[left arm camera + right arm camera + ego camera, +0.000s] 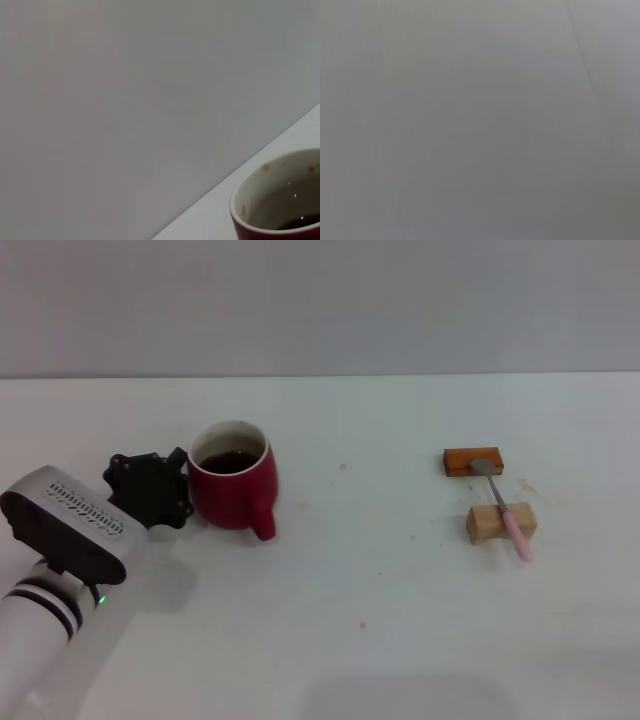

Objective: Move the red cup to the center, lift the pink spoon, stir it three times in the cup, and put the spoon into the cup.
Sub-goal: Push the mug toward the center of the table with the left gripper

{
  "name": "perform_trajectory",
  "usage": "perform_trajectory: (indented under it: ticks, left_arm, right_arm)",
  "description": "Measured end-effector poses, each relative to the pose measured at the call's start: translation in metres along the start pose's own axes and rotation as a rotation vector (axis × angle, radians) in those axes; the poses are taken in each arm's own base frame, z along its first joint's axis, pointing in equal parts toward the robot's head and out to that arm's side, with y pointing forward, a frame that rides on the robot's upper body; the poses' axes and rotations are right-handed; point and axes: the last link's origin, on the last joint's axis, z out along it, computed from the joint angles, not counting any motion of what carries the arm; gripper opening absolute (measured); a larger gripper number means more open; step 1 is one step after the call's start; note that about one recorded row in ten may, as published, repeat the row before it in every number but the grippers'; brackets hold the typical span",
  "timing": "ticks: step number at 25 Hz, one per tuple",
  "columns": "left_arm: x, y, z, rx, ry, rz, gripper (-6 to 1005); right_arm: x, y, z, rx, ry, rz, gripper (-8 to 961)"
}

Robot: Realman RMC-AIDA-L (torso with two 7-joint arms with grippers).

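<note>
The red cup stands left of the table's middle with dark liquid inside and its handle turned toward the front. My left gripper is right against the cup's left side, at the cup's height. The left wrist view catches the cup's white inner rim close by. The pink spoon lies at the right, its metal bowl resting on an orange-brown block and its pink handle across a light wooden block. My right arm does not show in the head view, and the right wrist view shows only a plain grey surface.
The white table runs back to a grey wall. The left arm's white forearm fills the front left corner. Bare tabletop lies between the cup and the two blocks.
</note>
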Motion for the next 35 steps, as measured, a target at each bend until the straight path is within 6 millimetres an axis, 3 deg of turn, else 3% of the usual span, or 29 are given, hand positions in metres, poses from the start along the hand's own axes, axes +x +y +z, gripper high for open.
perform_trajectory:
  ticks: [28,35]
  left_arm:
    - [0.036,0.053,0.01,-0.202,0.104,0.013,41]
    - [0.036,0.054,0.008,-0.199,0.107,0.004,45]
  right_arm:
    - [0.001,0.002,-0.002,-0.015,0.013,0.003,559]
    - [0.001,0.002,-0.002,-0.019,0.012,0.0,559]
